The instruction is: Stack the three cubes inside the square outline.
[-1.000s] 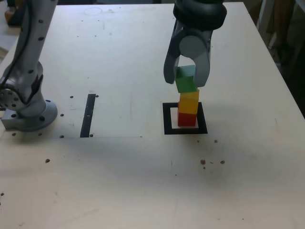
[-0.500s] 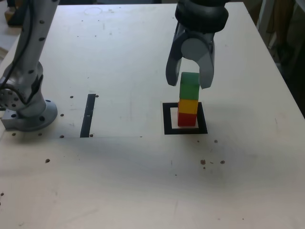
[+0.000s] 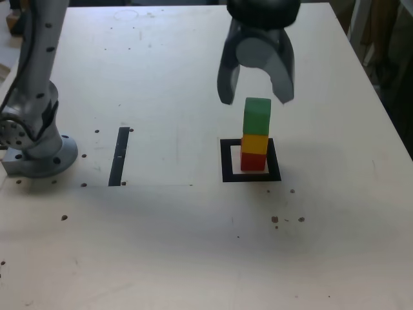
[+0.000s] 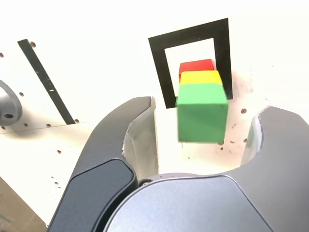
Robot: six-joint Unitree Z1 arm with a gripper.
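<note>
- Green cube (image 3: 257, 116) tops yellow cube (image 3: 255, 143) and red cube (image 3: 253, 161) inside the square outline (image 3: 225, 161).
- Gripper (image 3: 256, 100) hovers above, fingers (image 3: 226, 82) spread wide, holding nothing.

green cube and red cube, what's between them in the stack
The yellow cube sits between the green cube on top and the red cube at the bottom, inside the square outline. The exterior view shows it best.
</note>
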